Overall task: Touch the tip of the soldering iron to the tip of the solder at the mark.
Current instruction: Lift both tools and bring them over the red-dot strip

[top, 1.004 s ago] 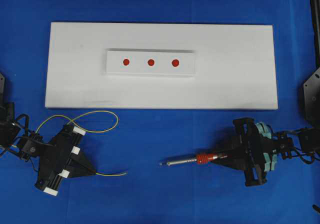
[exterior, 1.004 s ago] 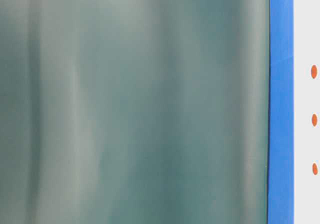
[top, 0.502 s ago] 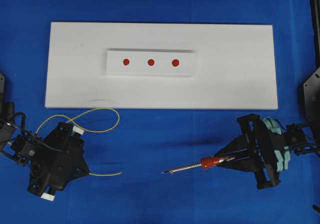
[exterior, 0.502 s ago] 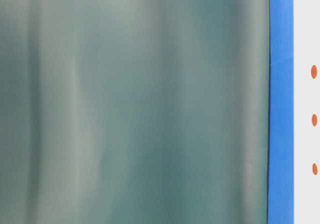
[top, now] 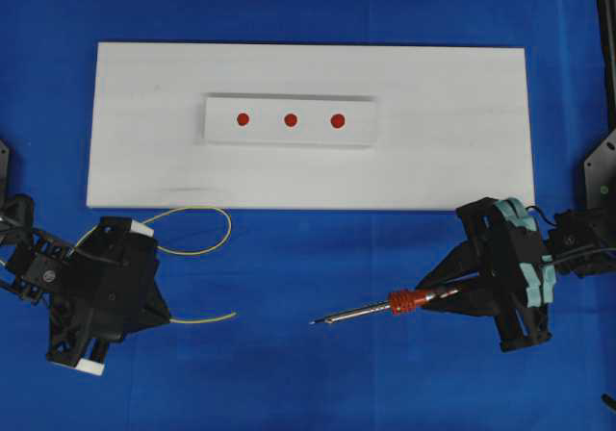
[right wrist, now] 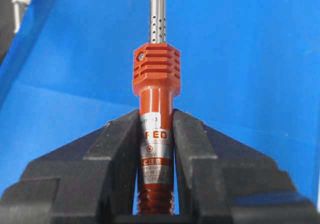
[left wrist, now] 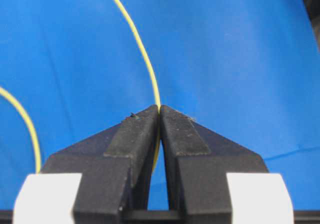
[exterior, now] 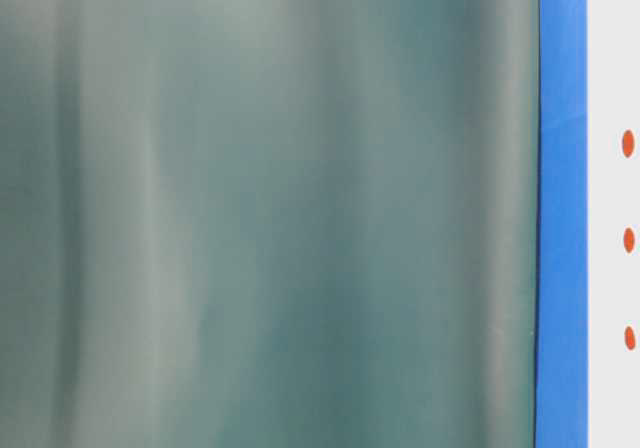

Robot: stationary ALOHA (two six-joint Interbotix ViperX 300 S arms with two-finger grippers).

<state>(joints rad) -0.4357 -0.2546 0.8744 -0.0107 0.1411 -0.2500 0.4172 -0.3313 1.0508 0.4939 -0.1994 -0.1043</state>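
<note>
Soldering iron (top: 371, 309) sits in right gripper (top: 445, 296), fingers clamped on its red handle, tip pointing left over the blue cloth. Left gripper (top: 166, 317) pinches the solder (top: 204, 319) w/ a short free end sticking out.

Risk: thin wire may flex or spring sideways on contact, missing the red marks (top: 290, 119) on the white block.

Table-level view is mostly blurred grey-green; iron's tip is cut off in wrist view.

A white board (top: 452, 133) lies on the blue table (top: 318, 373).
</note>
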